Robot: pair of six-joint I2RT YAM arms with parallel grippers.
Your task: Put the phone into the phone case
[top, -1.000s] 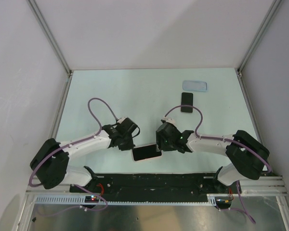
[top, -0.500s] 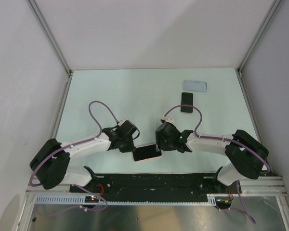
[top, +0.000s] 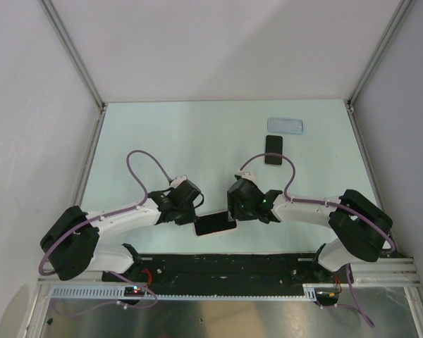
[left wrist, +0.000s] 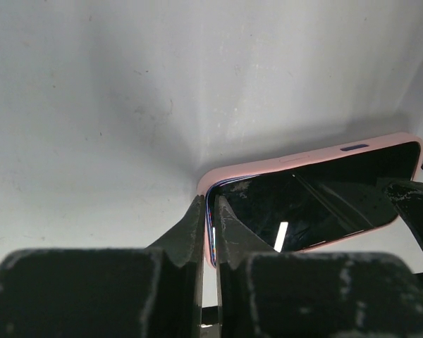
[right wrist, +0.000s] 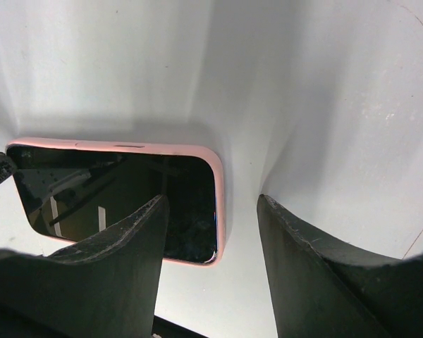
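Left gripper (left wrist: 208,203) is pinching the rounded end of the pink-rimmed slab (left wrist: 317,193), its two fingers sitting almost together with only the pink rim in the thin slot between them. Right gripper (right wrist: 213,204) is hanging over the slab's other end with its fingers standing well apart, one above the dark glass and one past the rim, gripping nothing. In the overhead view both are sitting at the lower middle of the frame. Another phone (top: 273,149) is lying untouched right of centre, and another phone case (top: 285,126) is lying just above it, near but apart. The task proper is looking partly done: the slab is the phone already lying in its pink case, and the grippers are working at seating it. The table (top: 162,134) is showing a pale, matte, faintly scuffed top, and plain white walls (top: 218,49) with metal corner posts (top: 74,53) are closing it in on three sides.
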